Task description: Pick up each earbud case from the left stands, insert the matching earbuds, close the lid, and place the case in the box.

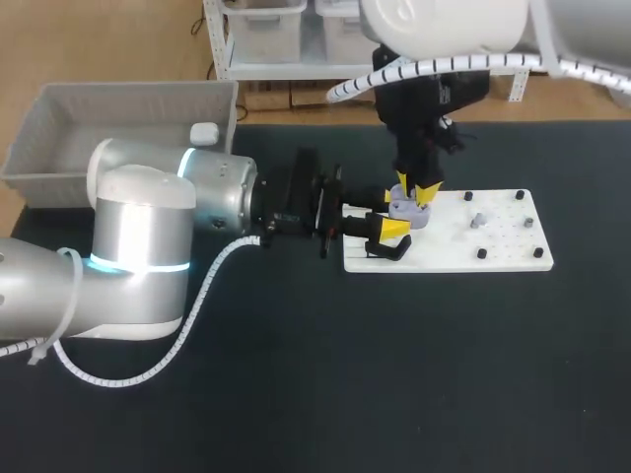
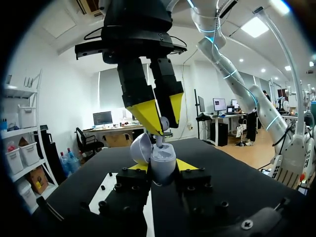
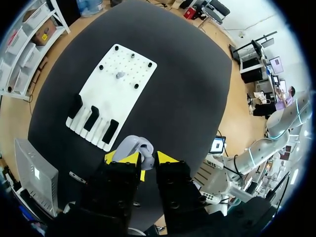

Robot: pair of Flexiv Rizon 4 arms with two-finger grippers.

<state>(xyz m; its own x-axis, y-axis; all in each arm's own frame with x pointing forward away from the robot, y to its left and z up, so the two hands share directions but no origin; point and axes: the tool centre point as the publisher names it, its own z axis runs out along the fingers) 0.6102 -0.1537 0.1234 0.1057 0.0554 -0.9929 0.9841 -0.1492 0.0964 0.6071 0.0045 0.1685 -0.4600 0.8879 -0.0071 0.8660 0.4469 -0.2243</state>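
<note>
The left arm (image 1: 138,246) is thick and silver, with a cyan light ring and a white spiral cable — the right arm (image 1: 444,25) is white. The left end effector (image 1: 389,229) and the right end effector (image 1: 416,194) are black, with yellow tips.

Bright, even indoor light falls from ceiling panels (image 2: 255,27) overhead. The black desk (image 1: 296,394) stays matte and dark, with faint shadows. The white board (image 1: 493,251) is very bright. Soft glare sits on the left arm (image 1: 148,202). The left hand (image 2: 162,166) is shaded underneath.

Earbud (image 2: 159,140) largely hidden between right tool (image 2: 166,129) tips
</note>
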